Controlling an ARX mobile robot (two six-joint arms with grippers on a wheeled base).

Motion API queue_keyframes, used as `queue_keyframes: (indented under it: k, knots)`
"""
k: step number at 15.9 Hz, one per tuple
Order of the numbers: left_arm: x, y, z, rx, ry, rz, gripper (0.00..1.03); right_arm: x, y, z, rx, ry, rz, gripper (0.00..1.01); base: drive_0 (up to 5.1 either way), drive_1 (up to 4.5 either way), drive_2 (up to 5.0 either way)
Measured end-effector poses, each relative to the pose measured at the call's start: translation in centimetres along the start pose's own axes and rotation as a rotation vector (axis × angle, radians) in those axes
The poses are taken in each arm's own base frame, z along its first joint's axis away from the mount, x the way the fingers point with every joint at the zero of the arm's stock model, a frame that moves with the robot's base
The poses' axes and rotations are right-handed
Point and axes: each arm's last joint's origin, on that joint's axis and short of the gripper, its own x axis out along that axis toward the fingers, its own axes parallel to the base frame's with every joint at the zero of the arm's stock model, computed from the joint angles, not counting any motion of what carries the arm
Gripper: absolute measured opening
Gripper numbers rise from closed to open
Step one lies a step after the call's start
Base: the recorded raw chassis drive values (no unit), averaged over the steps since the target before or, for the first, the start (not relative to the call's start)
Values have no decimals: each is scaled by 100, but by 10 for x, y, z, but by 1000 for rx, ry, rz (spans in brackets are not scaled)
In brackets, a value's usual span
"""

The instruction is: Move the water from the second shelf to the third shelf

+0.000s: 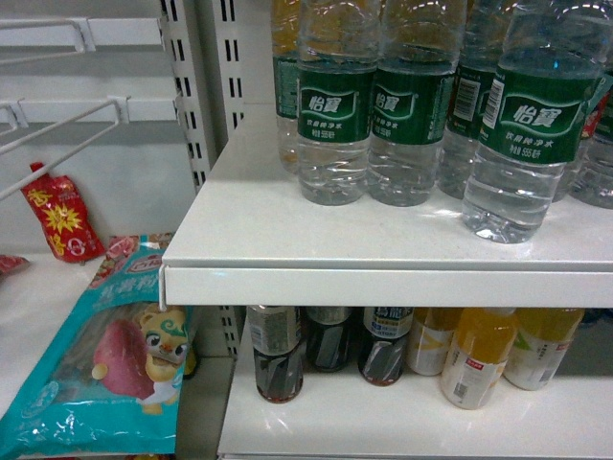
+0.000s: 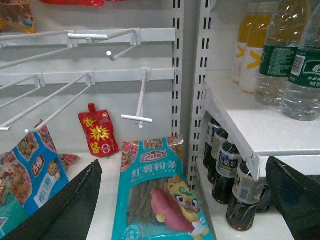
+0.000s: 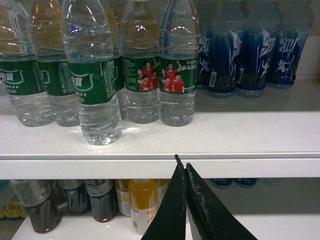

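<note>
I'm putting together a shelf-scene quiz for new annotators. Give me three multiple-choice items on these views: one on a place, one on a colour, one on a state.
1. Where do the clear ribbed plastic water bottles with green labels stand?
A. On the white shelf above the dark drink bottles
B. On the wire hooks
C. Beside the teal snack bag

2. What colour is the small spouted pouch against the back wall?
A. Blue
B. Red
C. White

3. How is the right tool?
A. Shut on a water bottle
B. Wide open
C. Shut, holding nothing

Answers:
1 A: they stand on the white shelf, with the dark drink bottles one level below.
2 B: it is red with yellow print.
3 C: its tips meet in front of the shelf edge, with nothing between them.
</note>
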Motion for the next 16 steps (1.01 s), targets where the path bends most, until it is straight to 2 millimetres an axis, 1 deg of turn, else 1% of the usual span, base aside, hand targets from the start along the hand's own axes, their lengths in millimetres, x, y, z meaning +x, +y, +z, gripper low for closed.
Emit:
queue_keyframes:
  k: [1,2,6,7,9,10,16]
  knots:
    - [0,0,0,0,0,0,98,0,0,0,0,0,0,7,0,0,0]
    - [0,0,0,0,0,0,98,0,0,0,0,0,0,20,0,0,0]
    - [0,0,0,0,0,0,98,0,0,0,0,0,0,79,0,0,0]
    - [0,0,0,0,0,0,98,0,0,0,0,0,0,83,0,0,0]
    - [0,0,0,0,0,0,98,0,0,0,0,0,0,100,0,0,0]
    - [0,0,0,0,0,0,98,0,0,0,0,0,0,97,0,0,0]
    - [0,0,0,0,0,0,98,0,0,0,0,0,0,98,0,0,0]
